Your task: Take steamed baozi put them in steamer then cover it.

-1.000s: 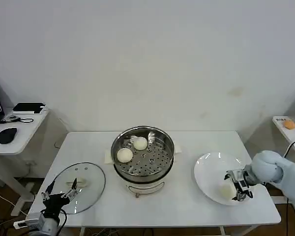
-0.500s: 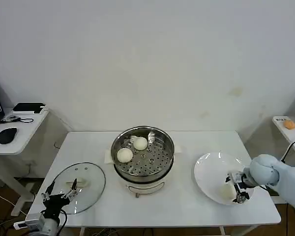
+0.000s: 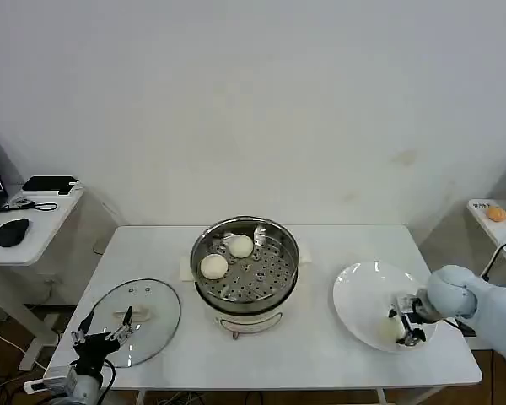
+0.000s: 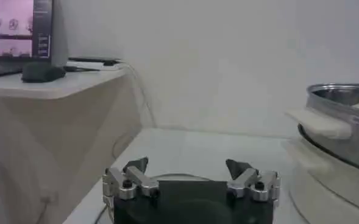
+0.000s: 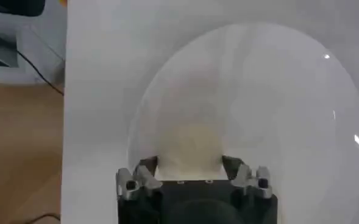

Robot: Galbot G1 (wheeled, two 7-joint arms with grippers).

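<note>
R gripper (image 3: 407, 323) is down on the plate (image 3: 363, 287) at the table's R side, jaws spread and straddling a bun (image 3: 390, 328). Wrist view confirms: the bun (image 5: 190, 146) sits between the two fingertips (image 5: 144, 166), flanks not visibly pinched. Claw counts as released, not yet grasping.

L gripper (image 3: 101, 332) parked at the front L corner, jaws apart, holding nothing, hovering by the near edge of the lid (image 3: 148, 299). Lid lies flat on the table, L of the steamer (image 3: 245, 263), handle (image 3: 137, 314) up.

Steamer stands mid-table, uncovered. Two buns already on the perforated tray: one (image 3: 213, 266) at the L side, one (image 3: 240, 245) toward the back. I count three buns in all.

Handling, my judgement:
- Bun: light, soft, smooth skin. Likely dents or tears under a hard squeeze and may slip off the glossy plate if nudged sideways. Take it across the widest part, low on the flanks, w/ gentle closing force.
- Bun is round: no long axis, no facing direction, so approach angle doesn't matter.
- Lid: rigid glass, heavier, breakable. Only sensible hold is the handle. Handle is oblong; its long axis runs roughly left to right.

Stage: approx. halfway through loading; cover step not begun.
</note>
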